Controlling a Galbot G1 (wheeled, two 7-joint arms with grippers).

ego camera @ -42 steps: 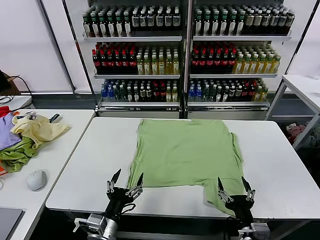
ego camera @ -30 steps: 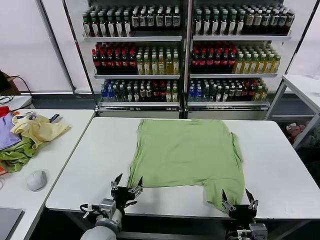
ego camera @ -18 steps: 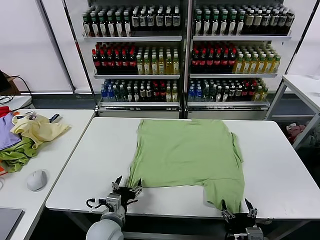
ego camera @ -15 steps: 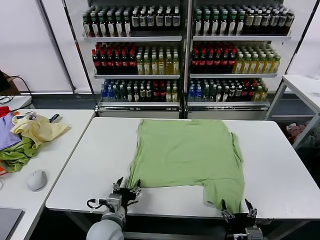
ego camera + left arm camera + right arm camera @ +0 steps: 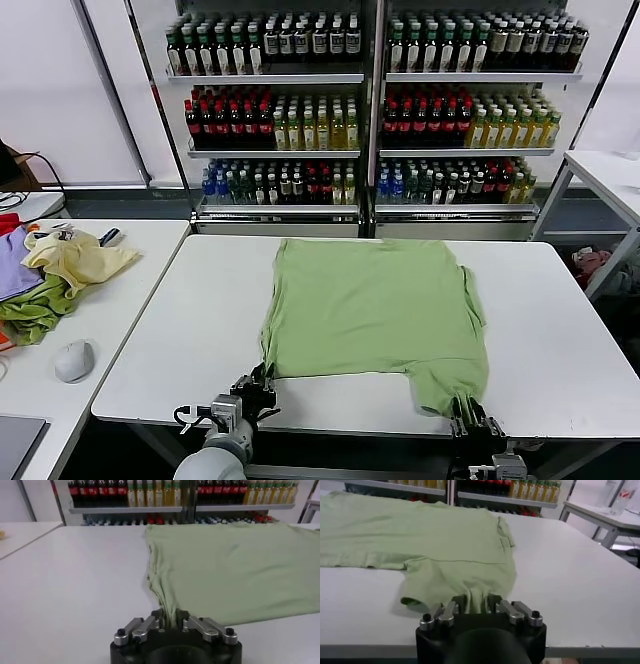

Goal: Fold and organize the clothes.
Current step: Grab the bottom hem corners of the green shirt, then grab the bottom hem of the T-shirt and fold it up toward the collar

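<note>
The T-shirt (image 5: 372, 315) lies flat on the table (image 5: 150, 345), spread directly ahead of both my grippers, its long axis running from left to right across the table. My left gripper (image 5: 258, 384) is closed on the near left corner of the hem; in the left wrist view the cloth (image 5: 235, 565) bunches into a narrow ridge that runs straight into the closed jaws of the gripper (image 5: 171, 625). My right gripper (image 5: 467, 412) is closed on the near right sleeve, which reaches closer to me than the hem; in the right wrist view the fabric (image 5: 420, 535) gathers between the closed jaws of the gripper (image 5: 479, 603). Each gripper sits at the near table edge, the left one beside its own side of the garment and the right one beside its own, so neither arm is nearer to the whole; both are in contact. Judgement: the coming move is a lift and carry forward, away from me across the garment's long axis, and both corners should travel together to keep the fold line square. A pile of other garments (image 5: 55, 270) lies well off beyond my left gripper, on the side table.
</note>
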